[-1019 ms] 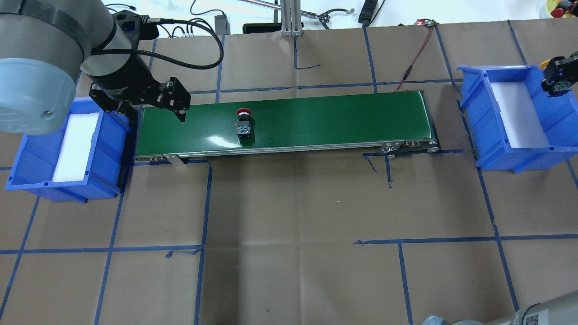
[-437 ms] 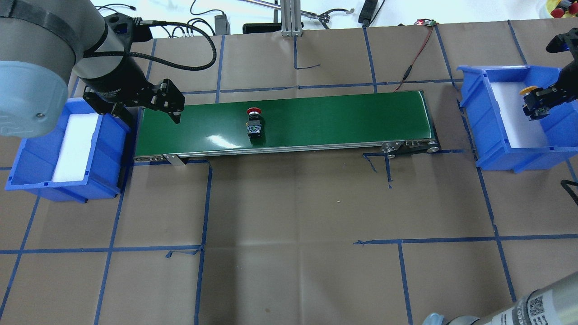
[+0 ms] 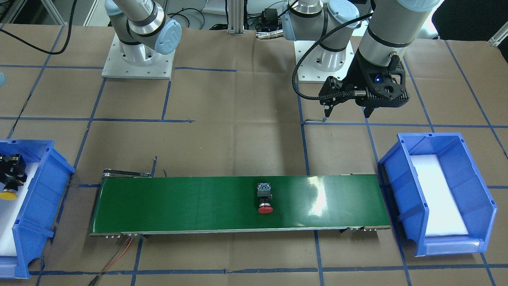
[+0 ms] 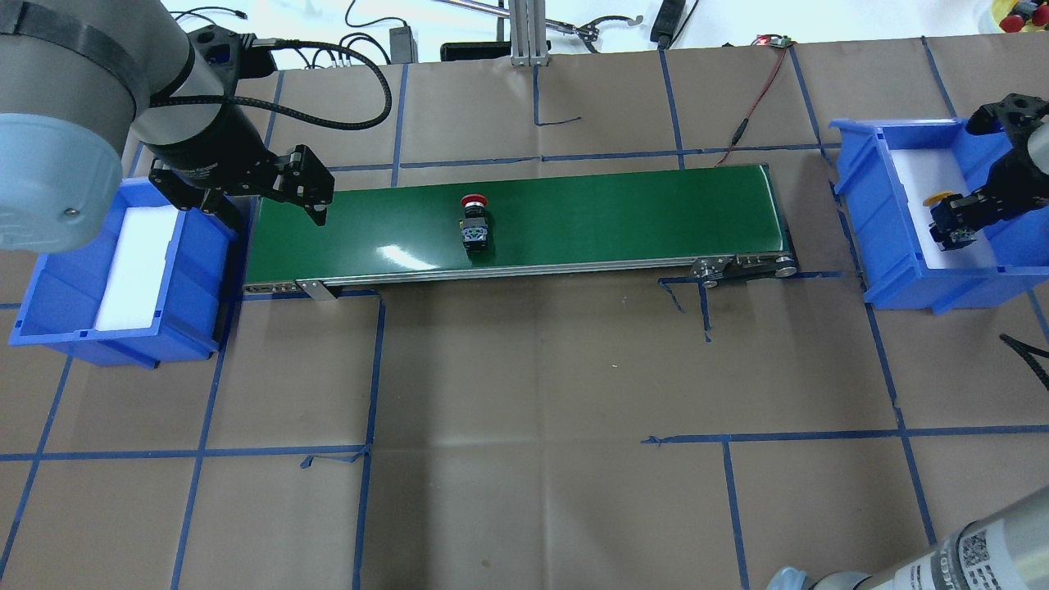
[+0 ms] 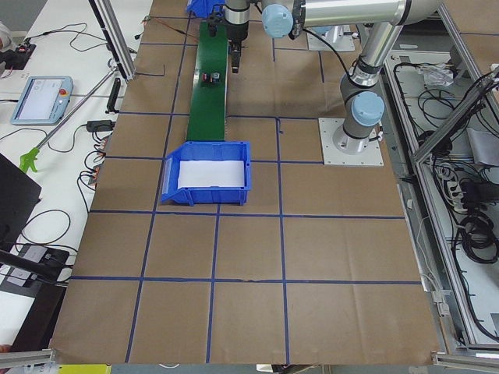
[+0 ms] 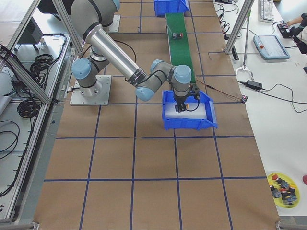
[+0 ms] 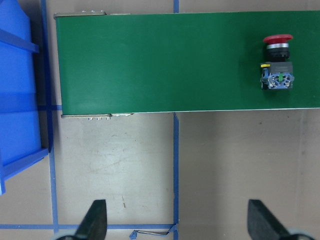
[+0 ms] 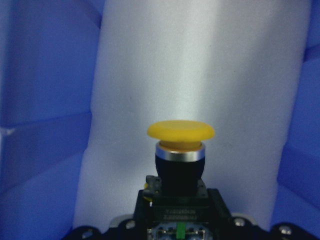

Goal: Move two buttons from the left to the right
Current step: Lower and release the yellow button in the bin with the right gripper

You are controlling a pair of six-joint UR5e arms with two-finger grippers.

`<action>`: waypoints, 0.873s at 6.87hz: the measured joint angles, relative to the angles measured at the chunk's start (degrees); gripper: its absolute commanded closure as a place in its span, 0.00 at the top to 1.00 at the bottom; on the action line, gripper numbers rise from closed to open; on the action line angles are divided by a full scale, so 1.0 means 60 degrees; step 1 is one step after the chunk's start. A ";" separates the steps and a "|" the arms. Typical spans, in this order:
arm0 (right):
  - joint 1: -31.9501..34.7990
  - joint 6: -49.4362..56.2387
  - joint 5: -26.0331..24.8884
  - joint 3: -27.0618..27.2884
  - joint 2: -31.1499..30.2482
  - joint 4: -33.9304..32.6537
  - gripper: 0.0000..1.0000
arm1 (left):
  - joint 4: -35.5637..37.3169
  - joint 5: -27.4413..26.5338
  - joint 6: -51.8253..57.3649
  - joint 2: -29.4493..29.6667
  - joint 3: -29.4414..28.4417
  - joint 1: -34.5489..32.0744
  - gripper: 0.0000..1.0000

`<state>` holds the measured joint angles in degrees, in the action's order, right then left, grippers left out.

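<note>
Between the jaws of the right gripper (image 4: 953,226) sits the yellow button (image 8: 181,131), pinched by its black body with the cap pointing out ahead of the fingertips. Right below those jaws is the white pad lining the right bin (image 4: 852,205), and blue walls stand on either side of them. Whether the button is touching the pad or hanging just above it, I can't tell from these angles. Over at the other end, the left gripper (image 3: 346,111) hangs with its jaws spread wide, and between them only brown paper and a strip of blue tape (image 7: 175,170) show. Ahead of those jaws runs the green belt (image 4: 615,217), with the left bin (image 4: 49,287) off to one side. The red button (image 7: 277,60) lies on its side on the belt, well apart from the jaws on the side away from that bin, cap facing away from the robot.
</note>
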<state>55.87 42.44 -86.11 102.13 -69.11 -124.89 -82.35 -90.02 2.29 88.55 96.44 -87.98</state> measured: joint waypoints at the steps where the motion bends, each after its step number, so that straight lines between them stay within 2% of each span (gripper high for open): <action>1: -0.0005 -0.0008 -0.0141 0.0035 0.0102 -0.0006 0.14 | 0.0000 0.0002 -0.0004 -0.0004 -0.0001 0.0000 1.00; 2: -0.0009 -0.0011 -0.0341 0.0058 0.0176 -0.0003 0.52 | 0.0000 0.0003 -0.0010 -0.0003 -0.0007 0.0001 1.00; 3: -0.0014 -0.0019 -0.0425 0.0076 0.0228 -0.0001 0.73 | 0.0000 0.0003 -0.0013 0.0002 -0.0013 0.0000 1.00; 6: -0.0024 -0.0149 -0.0382 0.0017 0.0248 0.0000 0.76 | 0.0000 0.0003 -0.0025 0.0007 -0.0018 0.0001 1.00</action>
<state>55.73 41.54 -88.40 102.23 -67.62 -124.89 -82.35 -90.00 2.14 88.59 96.33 -87.98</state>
